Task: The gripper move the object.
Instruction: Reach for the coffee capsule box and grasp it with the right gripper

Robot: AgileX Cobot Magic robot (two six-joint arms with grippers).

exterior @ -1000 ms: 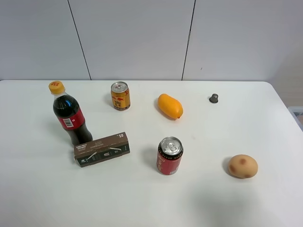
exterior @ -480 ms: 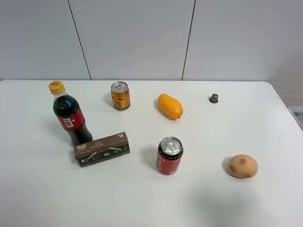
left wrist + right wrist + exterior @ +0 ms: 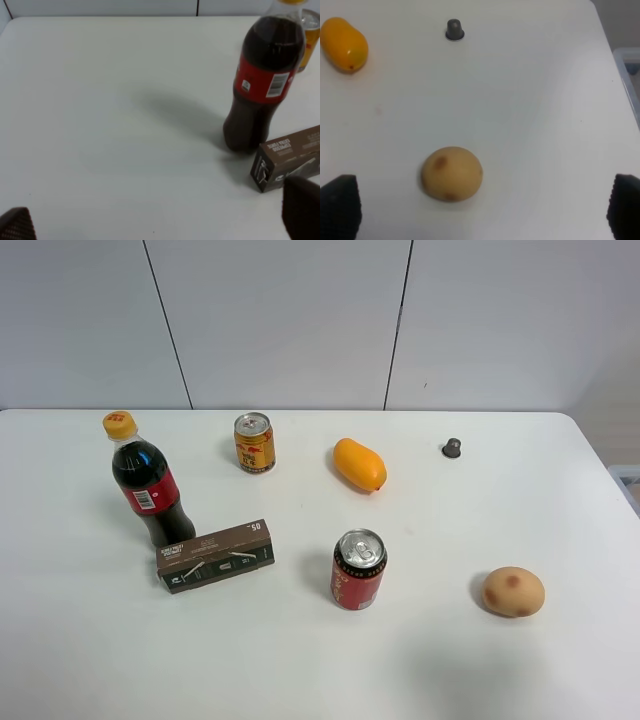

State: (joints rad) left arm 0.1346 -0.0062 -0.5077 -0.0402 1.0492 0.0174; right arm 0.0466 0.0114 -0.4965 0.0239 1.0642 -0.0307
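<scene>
Two spread-open, empty clamps: left gripper [image 3: 155, 222] near the brown carton [image 3: 291, 156] beside a cola bottle [image 3: 262, 85]; right gripper [image 3: 482, 207] near a potato [image 3: 452, 173].

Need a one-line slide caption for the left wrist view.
Open left gripper looks over white table at cola bottle and brown carton beside it.

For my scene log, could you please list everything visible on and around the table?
carton: one, dark brown, front left, by the bottle's base
cola bottle: one, dark, red label, yellow cap, left
gold can: one, yellow, back left of centre
red can: one, red, front centre
fruit: one, orange-yellow, back centre
potato: one, tan, front right
cap: one, grey, back right
table: one, white, under everything
container: one, pale, off the table's right edge
left gripper: one, black, open, near the bottle
right gripper: one, black, open, near the potato
</scene>
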